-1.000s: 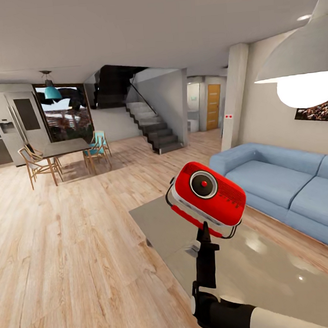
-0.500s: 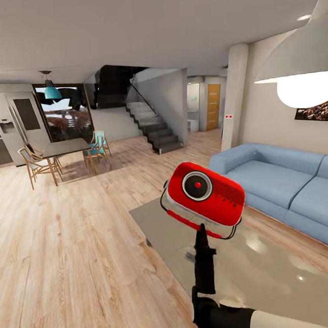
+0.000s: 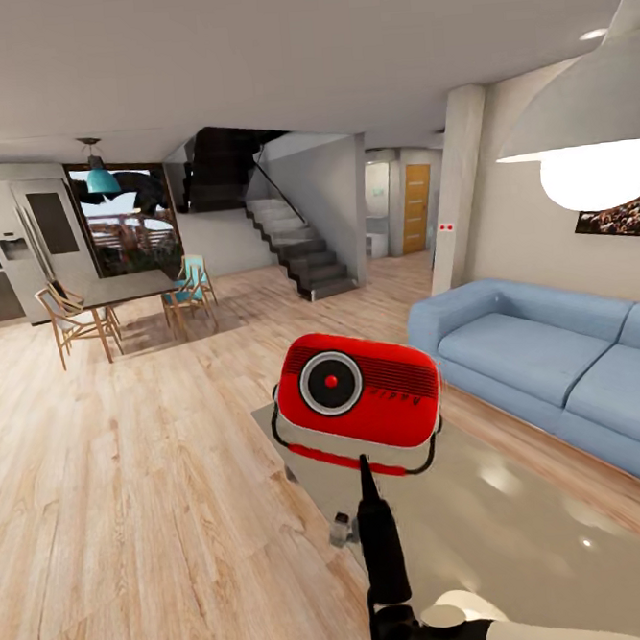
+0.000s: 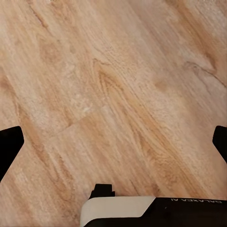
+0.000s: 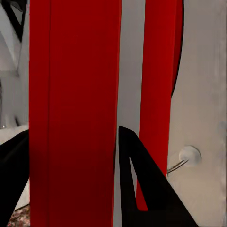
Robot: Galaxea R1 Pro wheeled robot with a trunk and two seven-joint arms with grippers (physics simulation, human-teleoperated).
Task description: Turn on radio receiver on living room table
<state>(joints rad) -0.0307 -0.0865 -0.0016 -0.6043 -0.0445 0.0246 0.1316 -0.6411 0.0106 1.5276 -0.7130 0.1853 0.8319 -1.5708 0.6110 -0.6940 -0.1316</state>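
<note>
The red radio receiver (image 3: 357, 399) is held up above the grey table (image 3: 529, 534), its round grey-ringed dial and black grille facing me. It stands nearly level, with the thin wire handle looping under its white band. My right gripper (image 3: 363, 463) rises from below and is shut on the radio's underside. In the right wrist view the red body (image 5: 75, 94) sits between the two black fingers (image 5: 142, 189). My left gripper (image 4: 113, 142) is open over bare wood floor (image 4: 118, 85), its fingertips far apart with nothing between them.
A blue sofa (image 3: 554, 359) runs along the table's right side. A white pendant lamp (image 3: 583, 116) hangs at the upper right, close to me. A white pillar (image 3: 459, 189), stairs (image 3: 300, 249) and a dark dining table with chairs (image 3: 125, 289) stand farther back. Open plank floor lies to the left.
The right arm has swung left with the radio, and the radio has turned from tilted to nearly level. The room has not shifted.
</note>
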